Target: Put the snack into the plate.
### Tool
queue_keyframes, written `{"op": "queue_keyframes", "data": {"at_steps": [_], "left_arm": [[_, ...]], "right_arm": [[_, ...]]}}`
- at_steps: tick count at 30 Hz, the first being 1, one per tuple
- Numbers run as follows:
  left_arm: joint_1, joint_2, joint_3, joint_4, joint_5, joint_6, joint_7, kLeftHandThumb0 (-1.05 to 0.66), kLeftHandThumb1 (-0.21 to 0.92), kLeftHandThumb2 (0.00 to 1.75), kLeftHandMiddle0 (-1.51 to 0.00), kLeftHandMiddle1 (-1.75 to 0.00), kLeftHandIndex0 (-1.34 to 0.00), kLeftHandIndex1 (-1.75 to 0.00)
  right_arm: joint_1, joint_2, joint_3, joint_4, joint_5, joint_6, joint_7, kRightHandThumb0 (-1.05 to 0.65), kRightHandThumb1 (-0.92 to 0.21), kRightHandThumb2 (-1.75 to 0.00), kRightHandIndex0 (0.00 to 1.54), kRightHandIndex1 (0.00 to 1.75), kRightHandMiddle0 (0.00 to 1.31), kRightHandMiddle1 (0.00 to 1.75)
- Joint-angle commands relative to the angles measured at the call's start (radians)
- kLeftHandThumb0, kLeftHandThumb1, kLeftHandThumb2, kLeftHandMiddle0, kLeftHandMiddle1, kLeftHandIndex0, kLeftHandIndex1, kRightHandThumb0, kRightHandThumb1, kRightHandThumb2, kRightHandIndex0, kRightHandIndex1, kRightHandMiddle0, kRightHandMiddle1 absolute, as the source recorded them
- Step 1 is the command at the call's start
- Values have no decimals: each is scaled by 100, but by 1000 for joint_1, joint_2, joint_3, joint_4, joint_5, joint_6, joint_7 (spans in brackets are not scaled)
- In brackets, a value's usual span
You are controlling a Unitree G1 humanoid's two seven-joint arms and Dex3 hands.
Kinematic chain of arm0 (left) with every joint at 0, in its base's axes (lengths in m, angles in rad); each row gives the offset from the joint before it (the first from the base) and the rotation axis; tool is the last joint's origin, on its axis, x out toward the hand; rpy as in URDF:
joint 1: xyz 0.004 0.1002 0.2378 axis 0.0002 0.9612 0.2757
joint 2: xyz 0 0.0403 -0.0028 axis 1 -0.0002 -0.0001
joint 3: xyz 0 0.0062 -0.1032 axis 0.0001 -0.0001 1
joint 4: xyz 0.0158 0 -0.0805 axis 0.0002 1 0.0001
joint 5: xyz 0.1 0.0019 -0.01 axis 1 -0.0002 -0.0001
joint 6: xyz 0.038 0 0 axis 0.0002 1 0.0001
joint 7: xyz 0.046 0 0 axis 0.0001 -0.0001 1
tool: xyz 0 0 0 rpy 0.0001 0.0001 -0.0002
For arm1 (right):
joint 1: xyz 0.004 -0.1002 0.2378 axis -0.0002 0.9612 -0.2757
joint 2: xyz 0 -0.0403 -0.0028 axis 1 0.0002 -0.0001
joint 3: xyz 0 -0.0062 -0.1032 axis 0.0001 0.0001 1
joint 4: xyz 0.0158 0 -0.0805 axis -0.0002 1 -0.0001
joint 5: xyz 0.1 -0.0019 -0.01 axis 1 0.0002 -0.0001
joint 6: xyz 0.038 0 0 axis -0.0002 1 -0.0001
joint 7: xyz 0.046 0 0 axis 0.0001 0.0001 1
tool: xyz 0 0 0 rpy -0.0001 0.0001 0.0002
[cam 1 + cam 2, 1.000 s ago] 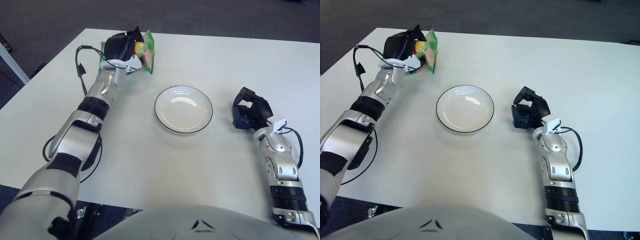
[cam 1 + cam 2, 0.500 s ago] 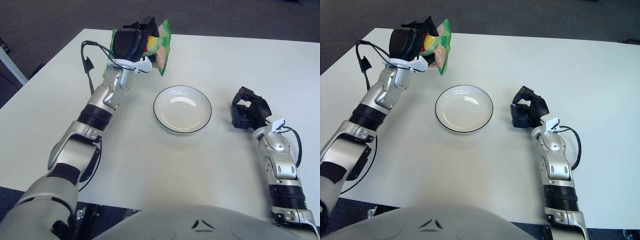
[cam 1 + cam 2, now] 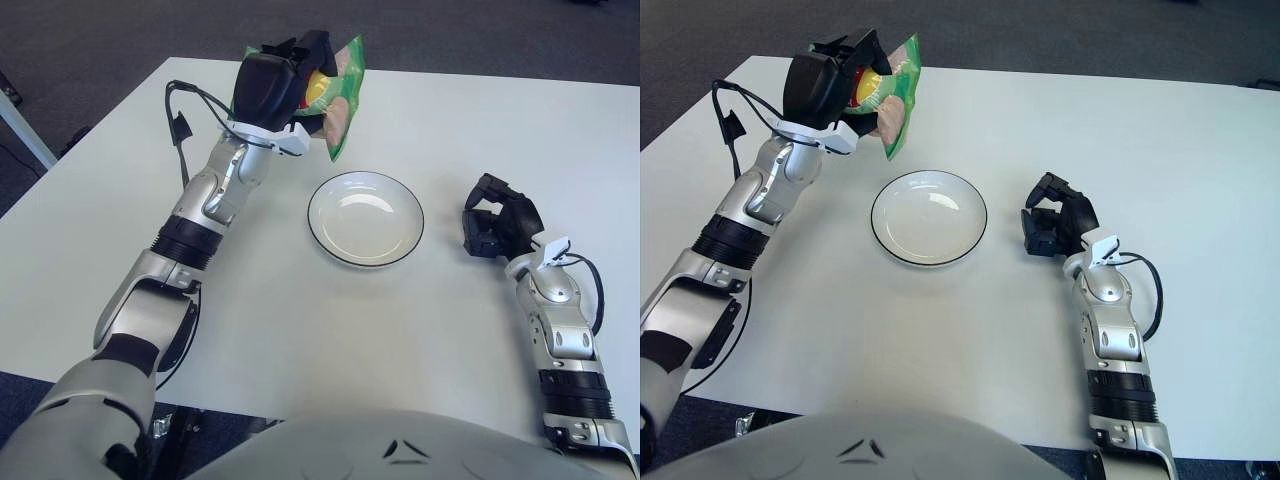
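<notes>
Green crinkly foil snack packet [image 3: 338, 95], likely light and slippery, is gripped around its middle in the left hand [image 3: 275, 85]. The empty white black-rimmed plate [image 3: 365, 218] lies below-right of that hand; the right hand [image 3: 497, 230] shows beside it, fingers curled, holding nothing.

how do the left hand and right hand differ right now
The left hand is raised above the table, up and left of the plate; the right hand shows low beside the plate's right side. The left hand grips the green snack bag; the right hand's fingers are curled and hold nothing. The left arm reaches far forward; the right stays near the body. Both are black three-finger hands on silver arms.
</notes>
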Motion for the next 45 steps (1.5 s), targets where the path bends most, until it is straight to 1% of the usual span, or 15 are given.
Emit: {"op": "queue_keyframes", "data": {"at_steps": [1,7,10,14,19,26,34,45], "left_arm": [[44,-8,-1,-74,-10,-14,-54,0,-7,175,-90,-171,-68,-175],[76,-17,4,-142,-33,-38,-144,0,-7,175,-90,-172,-68,-175],[112,-24,-4,-200,-54,-44,-200,0,-7,175,-89,-173,-68,-175],[124,-32,-2,-222,-63,-51,-240,0,-6,175,-89,-173,-67,-175],[116,-64,-16,-220,-68,-58,-279,0,-6,175,-89,-174,-67,-175],[130,-84,-12,-236,-89,-58,-334,0,-6,175,-89,-175,-67,-175],[145,-92,-27,-227,-131,-109,-392,0,-6,174,-90,-172,-67,-175],[152,-109,-58,-161,-129,-169,-425,0,-7,175,-90,-172,-68,-175]], "right_arm": [[67,13,14,80,-22,54,6,-47,-34,-129,125,175,60,175],[66,13,13,82,-19,54,8,-47,-33,-129,126,175,60,175],[64,13,13,83,-19,55,8,-47,-33,-129,126,175,60,175],[65,15,14,79,-21,57,6,-47,-33,-129,126,175,60,175],[65,18,14,77,-24,58,-2,-48,-33,-129,126,175,60,175],[66,19,19,71,-28,61,-9,-48,-33,-130,126,175,60,175],[68,18,22,65,-29,68,-15,-47,-33,-129,127,175,60,175],[72,12,27,61,-34,71,-17,-46,-36,-126,126,175,58,175]]}}
